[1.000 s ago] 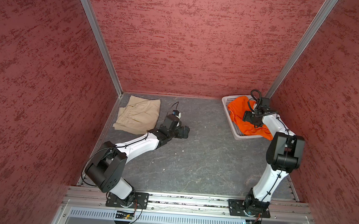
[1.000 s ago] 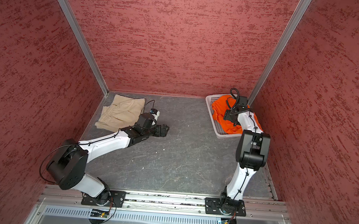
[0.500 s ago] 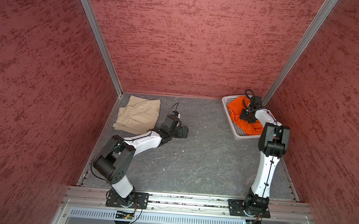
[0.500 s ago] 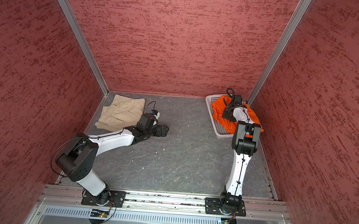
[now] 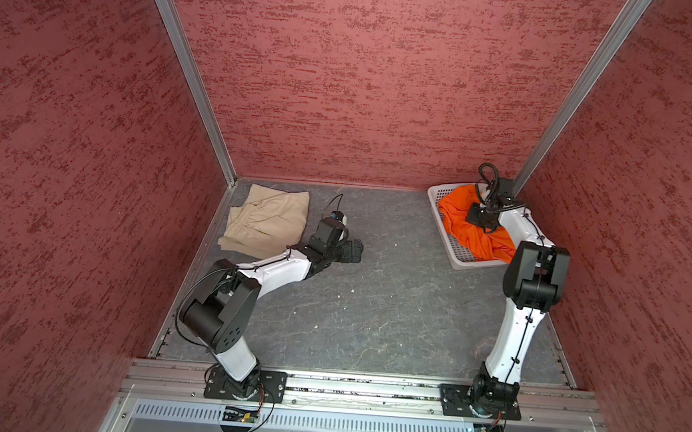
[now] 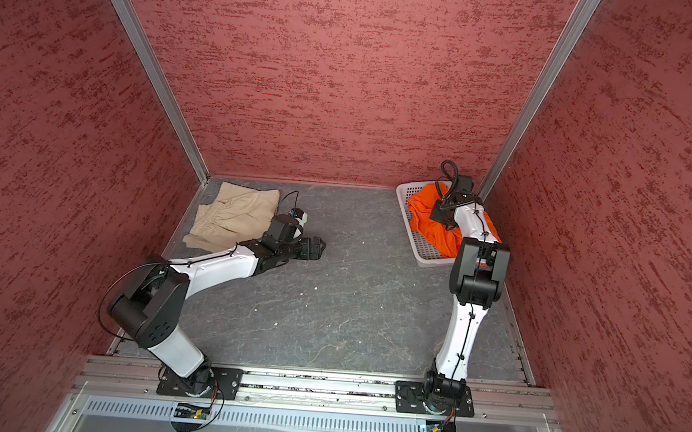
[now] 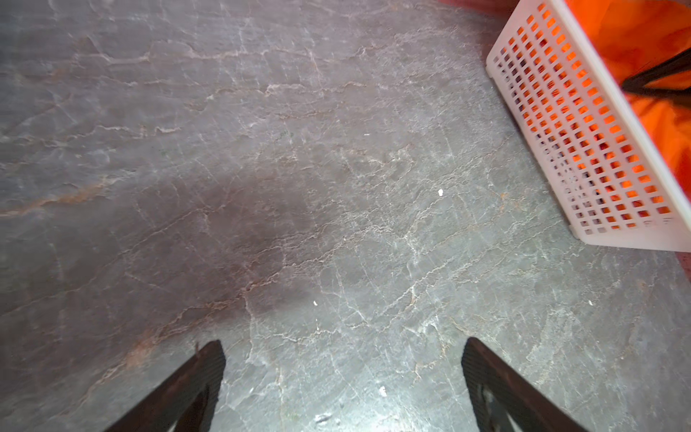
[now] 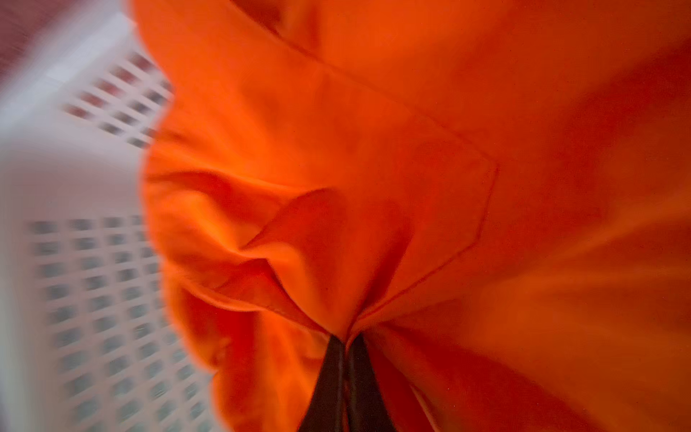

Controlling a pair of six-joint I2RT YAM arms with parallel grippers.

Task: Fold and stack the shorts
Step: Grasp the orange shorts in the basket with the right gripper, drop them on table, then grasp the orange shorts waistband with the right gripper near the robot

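Red textured walls [image 5: 345, 79] | grey veined table [image 5: 371, 310] | orange shorts [image 5: 482, 239] in basket [image 5: 460, 250]

Lab test cell: textured red walls [image 5: 366, 81]

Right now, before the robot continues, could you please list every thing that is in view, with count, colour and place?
folded cloth shorts with gathered waist: one, beige, flat on the table at its far left corner
crumpled cloth shorts: one, bright orange, inside the basket
perforated plastic basket: one, white, on the table at its far right corner
stone-patterned table: one, grey, floor of the cell
textured walls: three, red, around the table
left gripper: one, black, open, over bare table to the right of the beige shorts
right gripper: one, black, shut on a fold of the orange shorts, in the basket
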